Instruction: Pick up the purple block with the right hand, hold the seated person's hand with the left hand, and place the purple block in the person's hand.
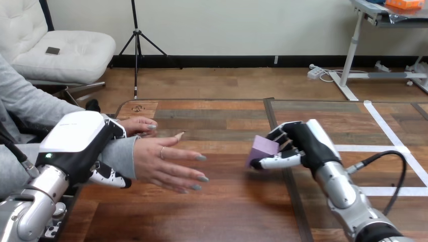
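My right hand hovers right of the table's middle, fingers and thumb curled round the purple block, which it holds a little above the wood. My left hand is at the left, its fingers over and its thumb under the person's grey-sleeved wrist, curled round it. The person's hand sticks out from that grip with fingers stretched toward the block. A gap of bare table separates the person's fingertips from the block.
The person's other hand rests on the table just behind my left hand. A dark seam runs front to back across the wooden table under my right hand. White tape lines mark the table's right part.
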Motion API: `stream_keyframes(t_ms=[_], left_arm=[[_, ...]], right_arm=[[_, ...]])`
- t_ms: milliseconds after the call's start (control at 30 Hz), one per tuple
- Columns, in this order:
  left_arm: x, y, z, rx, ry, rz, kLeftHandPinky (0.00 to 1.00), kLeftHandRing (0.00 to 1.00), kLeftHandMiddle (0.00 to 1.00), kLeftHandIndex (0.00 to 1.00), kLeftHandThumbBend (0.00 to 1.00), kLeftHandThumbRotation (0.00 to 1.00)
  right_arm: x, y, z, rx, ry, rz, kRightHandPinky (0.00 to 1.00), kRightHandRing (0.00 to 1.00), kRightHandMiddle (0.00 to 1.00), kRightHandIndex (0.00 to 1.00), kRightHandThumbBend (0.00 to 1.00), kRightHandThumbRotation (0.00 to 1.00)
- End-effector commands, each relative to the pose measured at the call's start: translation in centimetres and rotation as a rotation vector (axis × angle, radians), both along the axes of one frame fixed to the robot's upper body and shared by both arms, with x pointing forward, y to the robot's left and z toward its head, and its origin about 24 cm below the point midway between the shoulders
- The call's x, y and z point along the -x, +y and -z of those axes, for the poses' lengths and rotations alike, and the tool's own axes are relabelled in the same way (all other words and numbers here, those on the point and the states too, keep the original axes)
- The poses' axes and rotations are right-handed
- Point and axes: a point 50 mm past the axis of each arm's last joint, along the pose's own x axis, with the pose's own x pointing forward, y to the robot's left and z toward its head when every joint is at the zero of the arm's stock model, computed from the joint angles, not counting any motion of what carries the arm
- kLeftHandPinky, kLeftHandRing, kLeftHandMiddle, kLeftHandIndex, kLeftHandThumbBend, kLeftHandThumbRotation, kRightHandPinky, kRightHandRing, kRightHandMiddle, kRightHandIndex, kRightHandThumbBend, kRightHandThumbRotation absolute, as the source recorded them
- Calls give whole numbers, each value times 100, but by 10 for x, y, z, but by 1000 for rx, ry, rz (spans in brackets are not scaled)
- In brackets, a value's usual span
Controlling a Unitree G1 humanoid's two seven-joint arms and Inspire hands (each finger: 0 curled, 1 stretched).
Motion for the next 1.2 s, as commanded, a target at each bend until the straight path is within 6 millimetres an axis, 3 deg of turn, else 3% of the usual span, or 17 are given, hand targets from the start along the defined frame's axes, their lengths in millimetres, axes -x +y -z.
stream_keyframes(t_ms=[0,1167], left_arm=[[-17,-19,-54,50,-258,76,19,27,32,34,82,0],[-24,-38,-63,114,-287,115,20,27,32,34,82,0]], right_arm=[[-24,18,-39,-32,-138,-62,34,38,42,45,82,0],[-27,47,-51,-107,-187,-163,36,39,43,45,80,0]])
